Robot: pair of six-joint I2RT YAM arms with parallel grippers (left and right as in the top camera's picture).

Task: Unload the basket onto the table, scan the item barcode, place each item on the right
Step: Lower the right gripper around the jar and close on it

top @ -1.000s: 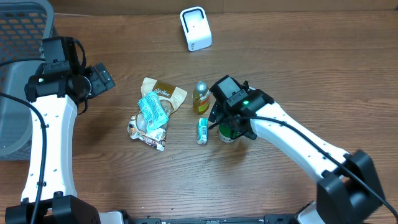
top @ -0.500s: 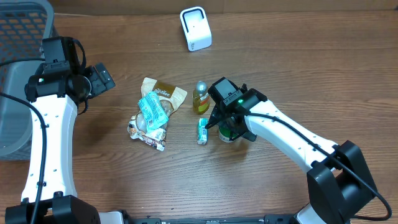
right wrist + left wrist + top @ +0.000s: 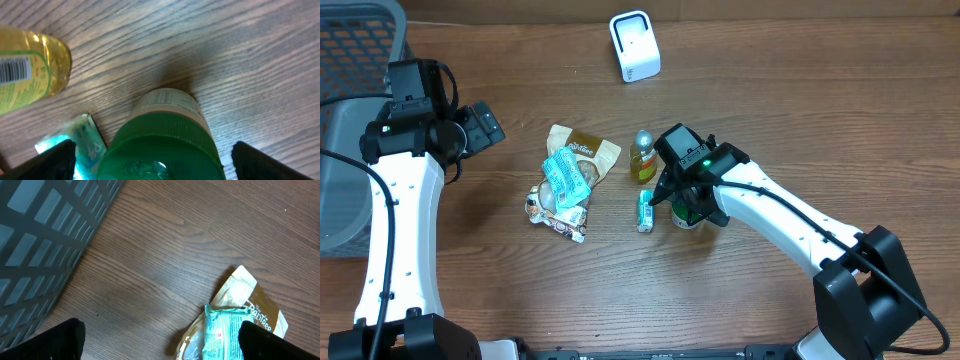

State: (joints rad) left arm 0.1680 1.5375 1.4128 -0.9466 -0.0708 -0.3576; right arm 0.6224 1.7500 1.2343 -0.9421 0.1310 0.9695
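1. Both pairs of jaws stand spread wide and grip nothing. The right gripper has one finger on each side of the green-lidded jar, with a gap showing on both sides. The left gripper hangs over bare table.
2. From overhead, the right gripper covers most of the green-lidded jar, and only its lower edge shows. The jar stands upright near the middle of the table.
3. In the right wrist view the bottom edge cuts off the lid. Only a sliver of the jar's pale label shows, and its print is too blurred to read.
4. The yellow bottle stands just beside the jar. Its barcode faces sideways and is cut off by the left edge of the picture.
5. A small teal sachet lies close on the jar's other side, between it and the snack pile.
6. The pile holds a brown pouch, with a teal packet lying across it and a foil wrapper below. The wrapper's print cannot be made out.
7. The white scanner stands at the far edge, well apart from the jar.
8. The left gripper is near the grey basket, which the picture's left edge cuts off.
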